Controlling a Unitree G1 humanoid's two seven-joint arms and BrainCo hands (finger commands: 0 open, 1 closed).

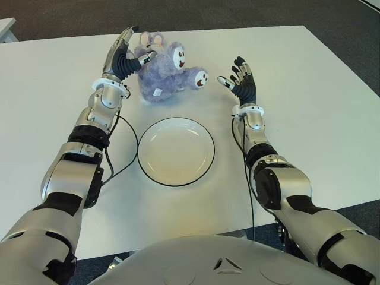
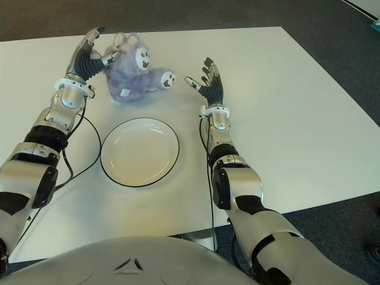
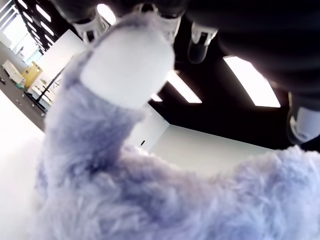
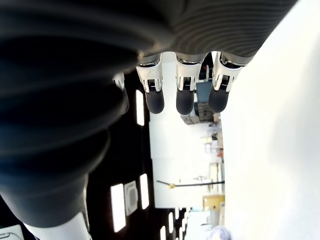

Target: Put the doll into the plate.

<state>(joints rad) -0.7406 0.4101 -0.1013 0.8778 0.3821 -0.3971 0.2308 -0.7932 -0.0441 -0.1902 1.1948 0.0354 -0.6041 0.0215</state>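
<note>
A fluffy purple doll [image 1: 163, 71] with white foot soles lies on the white table [image 1: 314, 119] at the far middle, just beyond the plate. The white plate [image 1: 176, 151] with a dark rim sits empty between my arms. My left hand [image 1: 129, 52] is at the doll's left side, fingers stretched up and spread, thumb against the fur. In the left wrist view the doll [image 3: 150, 190] fills the picture close to the palm, with the fingertips [image 3: 197, 47] uncurled. My right hand [image 1: 233, 74] stands open just right of the doll's foot, a small gap apart; its fingers [image 4: 184, 95] hold nothing.
A black cable [image 1: 129, 155] loops on the table from my left arm toward the plate's left rim, and another runs along my right forearm [image 1: 237, 139]. Dark carpet surrounds the table; bare tabletop stretches to the right.
</note>
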